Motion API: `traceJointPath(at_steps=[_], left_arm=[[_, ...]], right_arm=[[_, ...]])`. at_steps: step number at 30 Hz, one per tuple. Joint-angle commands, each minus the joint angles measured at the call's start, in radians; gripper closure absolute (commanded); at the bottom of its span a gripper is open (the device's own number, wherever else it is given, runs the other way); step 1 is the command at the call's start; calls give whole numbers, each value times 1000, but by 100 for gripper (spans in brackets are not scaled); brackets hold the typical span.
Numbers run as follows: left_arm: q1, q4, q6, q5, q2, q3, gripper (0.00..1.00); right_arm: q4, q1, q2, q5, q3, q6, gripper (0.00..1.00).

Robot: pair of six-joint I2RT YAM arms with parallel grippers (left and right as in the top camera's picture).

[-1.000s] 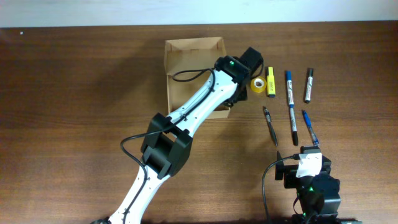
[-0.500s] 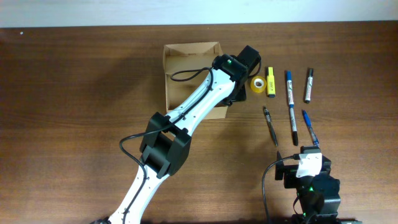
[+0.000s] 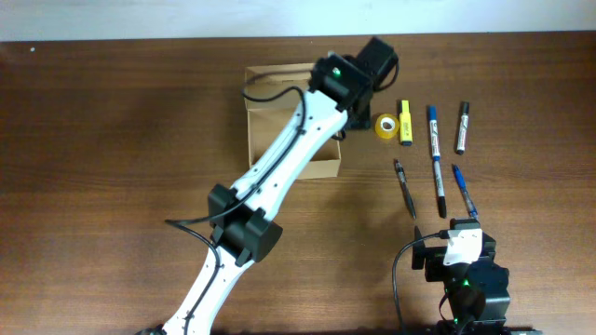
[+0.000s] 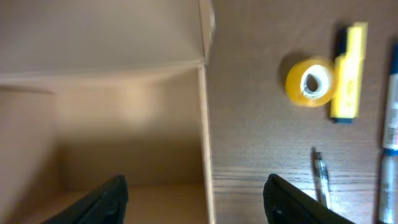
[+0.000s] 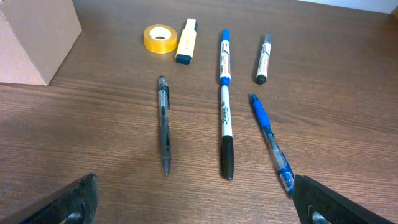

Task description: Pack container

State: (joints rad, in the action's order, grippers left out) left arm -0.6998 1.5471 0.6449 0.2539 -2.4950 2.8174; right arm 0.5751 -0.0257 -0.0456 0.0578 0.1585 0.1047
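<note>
At the upper centre of the overhead frame the small tan-brown corrugated cardboard box (image 3: 268, 112) sits open, its visible inside bare, so packing looks not yet begun. The left gripper (image 4: 196, 182) hangs with jaws spread wide and empty, the box's right wall showing between them. The next move likely calls for rising further and moving left, away from the box. The right gripper (image 5: 194, 180), lower right overhead, is likewise wide and empty, well apart from the box.

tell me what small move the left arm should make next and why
Probably raise the left gripper and move it left, away from the tape roll. Its fingers stand open and empty, straddling the right wall of the container, and the roll lies on the table beyond it, the nearest item.
</note>
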Motion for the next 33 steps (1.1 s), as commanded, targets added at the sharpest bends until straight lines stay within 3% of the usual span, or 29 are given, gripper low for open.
traceJointPath(at_steps=[1, 5, 12, 19, 26, 33], left_arm=[[3, 93, -48, 158, 6, 172, 30], [14, 140, -146, 172, 43, 322, 28], [46, 140, -224, 294, 238, 319, 28], [163, 140, -256, 304, 475, 265, 28], [404, 140, -272, 274, 704, -8, 25], [666, 140, -352, 66, 826, -369, 20]], right_arm=[[1, 6, 10, -5, -8, -9, 1], [1, 6, 10, -5, -8, -9, 1], [1, 6, 10, -5, -8, -9, 1], [1, 6, 10, -5, -8, -9, 1], [-13, 6, 10, -11, -8, -13, 1], [-17, 6, -3, -235, 85, -193, 1]])
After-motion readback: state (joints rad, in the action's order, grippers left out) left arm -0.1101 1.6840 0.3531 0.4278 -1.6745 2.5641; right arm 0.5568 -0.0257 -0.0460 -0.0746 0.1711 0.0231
